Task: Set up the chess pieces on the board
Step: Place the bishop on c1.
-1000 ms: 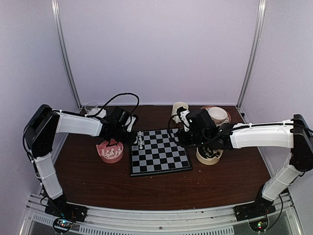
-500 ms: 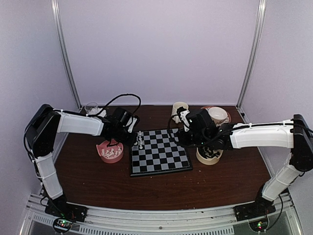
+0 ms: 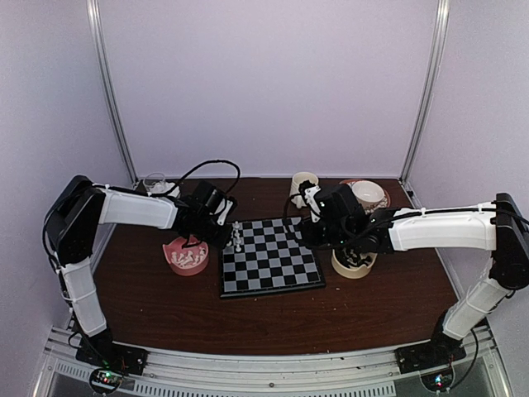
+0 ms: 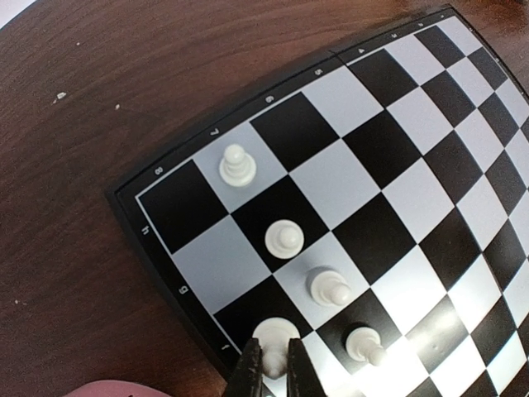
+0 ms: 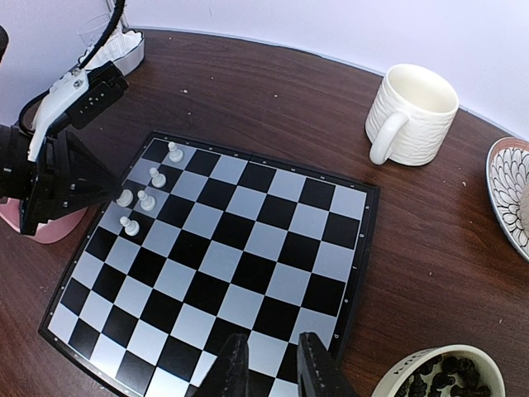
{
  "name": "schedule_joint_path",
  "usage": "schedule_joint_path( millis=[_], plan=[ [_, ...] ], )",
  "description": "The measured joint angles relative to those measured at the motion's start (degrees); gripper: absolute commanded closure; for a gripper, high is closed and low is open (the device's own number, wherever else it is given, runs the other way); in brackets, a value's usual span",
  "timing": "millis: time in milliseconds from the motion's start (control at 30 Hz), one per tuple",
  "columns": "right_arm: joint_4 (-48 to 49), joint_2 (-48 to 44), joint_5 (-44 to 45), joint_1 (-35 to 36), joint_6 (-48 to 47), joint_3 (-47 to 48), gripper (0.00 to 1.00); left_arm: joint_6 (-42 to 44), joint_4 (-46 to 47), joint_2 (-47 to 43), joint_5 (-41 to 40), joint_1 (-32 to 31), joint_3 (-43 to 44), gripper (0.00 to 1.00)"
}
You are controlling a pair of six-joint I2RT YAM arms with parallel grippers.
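Left arm (image 3: 136, 211) reaches low, tool (image 4: 273, 354) pinching a white piece (image 4: 275, 332).

A dark wooden table (image 3: 165, 306) carried a cream ribbed mug (image 5: 411, 114), upright near the back edge. A patterned plate (image 5: 506, 190) lay at the back right corner with a white bowl (image 3: 369, 193) on it. A glass (image 3: 154, 182) stood at the back left corner. A pink bowl (image 3: 186, 255) sat toward the left edge and a cream bowl (image 3: 354, 266) toward the right edge.
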Motion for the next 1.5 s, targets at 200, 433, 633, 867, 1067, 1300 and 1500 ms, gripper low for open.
schedule_joint_path(
  millis=[200,433,633,867,1067,1300,1500],
  plan=[
    [0.0,0.0,0.0,0.0,0.0,0.0,0.77,0.1,-0.4,0.0,-0.5,0.0,0.2,0.91],
    [0.0,0.0,0.0,0.0,0.0,0.0,0.77,0.4,-1.1,0.0,-0.7,-0.1,0.8,0.72],
    [0.0,0.0,0.0,0.0,0.0,0.0,0.77,0.5,-1.2,0.0,-0.8,-0.1,0.8,0.66],
    [0.0,0.0,0.0,0.0,0.0,0.0,0.77,0.6,-1.2,0.0,-0.9,-0.3,0.8,0.79],
    [0.0,0.0,0.0,0.0,0.0,0.0,0.77,0.6,-1.2,0.0,-0.9,-0.4,0.8,0.81],
    [0.0,0.0,0.0,0.0,0.0,0.0,0.77,0.6,-1.2,0.0,-0.9,-0.4,0.8,0.82],
    [0.0,0.0,0.0,0.0,0.0,0.0,0.77,0.7,-1.2,0.6,-0.9,-0.4,1.1,0.70]
  ],
)
